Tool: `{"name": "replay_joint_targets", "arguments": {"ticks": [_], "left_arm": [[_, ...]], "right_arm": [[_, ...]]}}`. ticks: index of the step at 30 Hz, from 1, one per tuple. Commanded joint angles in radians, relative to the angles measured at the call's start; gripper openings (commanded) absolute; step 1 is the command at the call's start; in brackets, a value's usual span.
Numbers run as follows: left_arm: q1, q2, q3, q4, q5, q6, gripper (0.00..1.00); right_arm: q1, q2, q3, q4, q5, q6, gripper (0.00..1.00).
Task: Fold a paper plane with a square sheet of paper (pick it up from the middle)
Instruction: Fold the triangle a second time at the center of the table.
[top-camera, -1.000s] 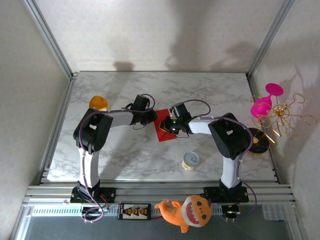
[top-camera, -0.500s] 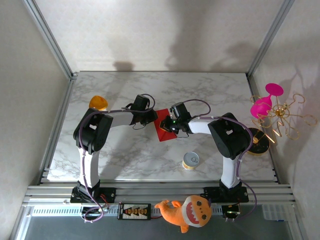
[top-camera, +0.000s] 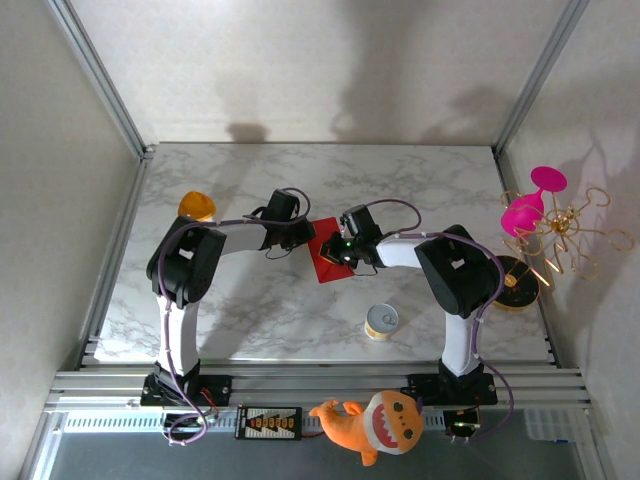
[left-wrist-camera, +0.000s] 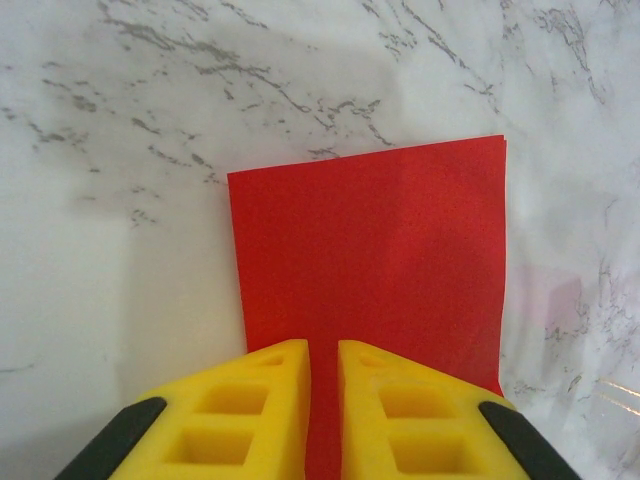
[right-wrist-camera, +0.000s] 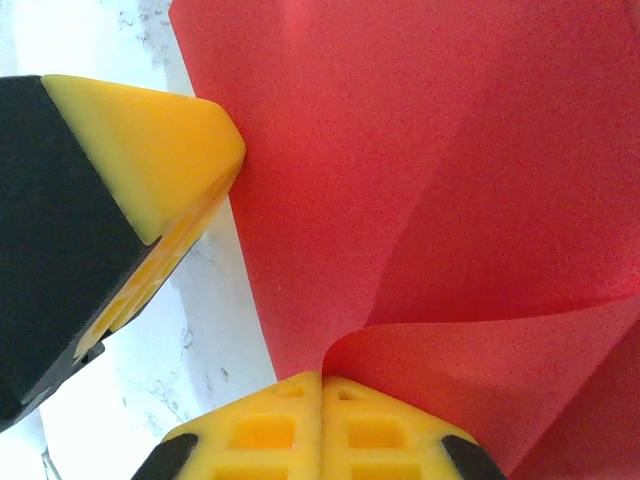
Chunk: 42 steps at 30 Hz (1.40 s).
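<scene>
1. The square sheet of paper (left-wrist-camera: 370, 240) lies on the marble worktop (top-camera: 250, 310), beyond the small yellow tin (top-camera: 381, 321) and a little to its left in the top view, near the tin but not touching it.
2. The right tool (right-wrist-camera: 322, 378) meets the sheet on the side nearer the tin. Its fingers (right-wrist-camera: 270, 430) are pressed fully together on a raised pleat of red paper, so it is gripping the sheet, and the paper curls up off the worktop into that pinch.
3. The left tool (left-wrist-camera: 322, 345) sits at the sheet's edge farther from the tin. Its fingers are all but closed, with a thin slit between them that shows red. Whether it nips the edge or only presses it down, I cannot tell.
4. Handling, as a judgement: the paper is very light, thin and limp. It bends wherever it is lifted and takes a crease readily, so any stray pinch mark is likely to remain.
5. It probably slides easily on the smooth marble, so one tool should pin it while the other works.
6. Best hold: a small pleat gathered near the middle, as the task asks, not a corner, which would only flop or tear under a hard pull.
</scene>
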<state>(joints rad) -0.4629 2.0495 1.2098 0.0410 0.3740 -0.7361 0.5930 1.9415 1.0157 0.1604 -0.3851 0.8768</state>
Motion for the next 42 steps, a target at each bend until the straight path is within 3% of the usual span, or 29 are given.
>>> {"name": "replay_joint_targets", "arguments": {"ticks": [1,15,23,32,42], "left_arm": [[-0.007,0.045,-0.003,-0.06,-0.001,0.01,0.16],[-0.006,0.038,0.013,-0.07,-0.011,0.011,0.16],[-0.003,0.042,0.055,-0.092,-0.014,0.02,0.18],[0.035,-0.025,0.074,-0.092,-0.04,-0.021,0.24],[0.089,-0.154,-0.037,-0.026,-0.052,-0.079,0.28]], "right_arm": [[0.007,0.014,0.018,-0.018,0.029,0.005,0.0],[0.007,0.027,0.026,-0.047,0.037,0.003,0.01],[0.008,0.031,0.021,-0.047,0.028,0.005,0.1],[0.008,0.034,0.017,-0.053,0.023,0.014,0.28],[0.007,0.031,0.018,-0.061,0.03,0.004,0.36]]}}
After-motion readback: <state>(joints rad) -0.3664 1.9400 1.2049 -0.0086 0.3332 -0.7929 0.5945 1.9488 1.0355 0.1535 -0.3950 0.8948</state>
